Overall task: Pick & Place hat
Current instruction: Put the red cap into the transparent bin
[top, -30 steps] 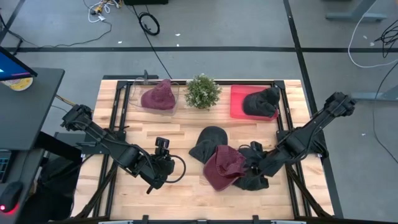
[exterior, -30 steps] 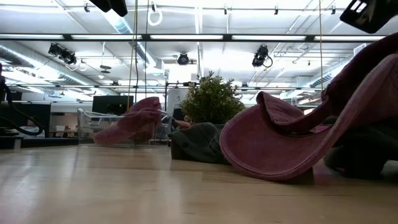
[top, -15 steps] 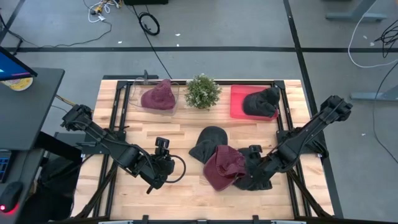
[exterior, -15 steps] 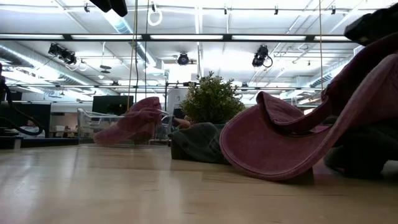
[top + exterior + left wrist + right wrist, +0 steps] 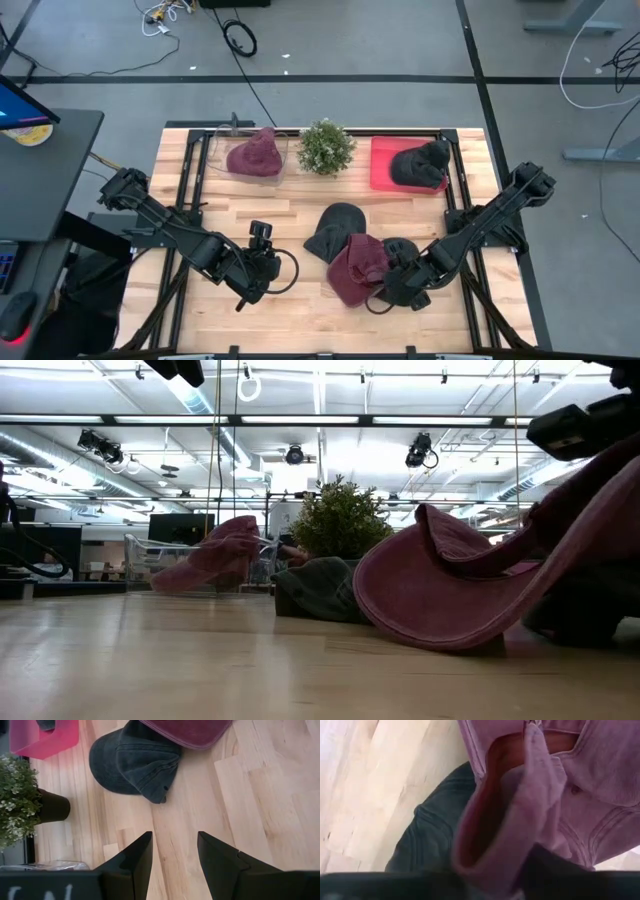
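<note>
The right gripper [image 5: 392, 277] sits low at about five o'clock on the pale wooden table [image 5: 300, 215], pressed against the right-hand edge of a crumpled maroon cloth cap [image 5: 356, 268]. From its wrist camera, maroon fabric [image 5: 530, 815] is bunched right in front of the fingers — whether the fingers have closed on it I cannot tell. In the low view the cap's brim [image 5: 450, 595] curves up off the wood.

Touching the maroon cap at its eleven o'clock lies a dark charcoal denim cap [image 5: 334, 230], flat on the table near the centre.

The left gripper [image 5: 262, 262] rests at about seven o'clock, well apart from both caps, its two dark fingers [image 5: 132, 862] spread with bare wood between them, gripping nothing.

Along the far edge, a small green potted plant [image 5: 325, 146] stands at twelve o'clock. At eleven o'clock, a clear plastic bin [image 5: 222, 152] holds another maroon cap [image 5: 255, 155]. At one o'clock, a red tray [image 5: 381, 166] holds a black cap [image 5: 420, 163].
</note>
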### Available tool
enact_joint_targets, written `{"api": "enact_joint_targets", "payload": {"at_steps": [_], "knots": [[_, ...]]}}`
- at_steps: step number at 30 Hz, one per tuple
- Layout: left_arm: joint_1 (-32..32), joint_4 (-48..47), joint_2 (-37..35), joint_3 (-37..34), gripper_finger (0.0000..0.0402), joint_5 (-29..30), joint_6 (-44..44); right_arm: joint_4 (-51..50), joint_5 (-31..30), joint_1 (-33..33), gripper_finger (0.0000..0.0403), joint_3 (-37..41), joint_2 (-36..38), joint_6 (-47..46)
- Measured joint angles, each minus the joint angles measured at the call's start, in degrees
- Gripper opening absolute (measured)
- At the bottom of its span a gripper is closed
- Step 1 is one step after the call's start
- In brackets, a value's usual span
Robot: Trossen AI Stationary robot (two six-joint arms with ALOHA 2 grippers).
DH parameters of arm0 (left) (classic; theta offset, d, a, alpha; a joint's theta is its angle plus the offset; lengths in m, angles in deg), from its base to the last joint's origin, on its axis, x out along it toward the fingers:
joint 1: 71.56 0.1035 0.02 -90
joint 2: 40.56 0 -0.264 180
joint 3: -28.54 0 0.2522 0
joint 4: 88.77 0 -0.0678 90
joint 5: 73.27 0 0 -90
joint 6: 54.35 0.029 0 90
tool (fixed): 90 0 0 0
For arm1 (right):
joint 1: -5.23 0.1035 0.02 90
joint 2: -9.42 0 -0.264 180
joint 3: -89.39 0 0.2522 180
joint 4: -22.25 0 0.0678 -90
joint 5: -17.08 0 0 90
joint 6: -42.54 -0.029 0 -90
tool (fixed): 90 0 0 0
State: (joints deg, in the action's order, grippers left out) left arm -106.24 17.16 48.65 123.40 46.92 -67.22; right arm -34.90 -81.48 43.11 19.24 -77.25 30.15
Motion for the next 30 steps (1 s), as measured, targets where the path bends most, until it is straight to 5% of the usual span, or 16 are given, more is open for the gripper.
{"api": "enact_joint_targets", "payload": {"at_steps": [4,10,20,26,30], "knots": [[-0.02,0.01,0.00,0.00,0.0161,-0.51,0.00,-3.63,-0.45,0.01,0.0016,-1.56,0.15,3.45],[0.00,0.01,0.00,0.00,0.0161,-0.51,0.62,-10.04,-9.26,-0.22,0.0006,-7.83,0.19,4.07],[-0.33,0.04,0.00,0.00,0.0161,-0.34,1.86,-23.68,-30.68,-0.85,0.0003,-29.58,0.23,-0.44],[-0.36,1.85,0.00,0.00,0.0161,2.67,2.24,-23.40,-31.67,-4.21,0.0001,-39.57,0.30,1.47],[-0.59,2.49,0.00,0.00,0.0161,8.95,5.05,-22.36,-30.54,-5.15,0.0001,-40.70,0.37,15.35]]}}
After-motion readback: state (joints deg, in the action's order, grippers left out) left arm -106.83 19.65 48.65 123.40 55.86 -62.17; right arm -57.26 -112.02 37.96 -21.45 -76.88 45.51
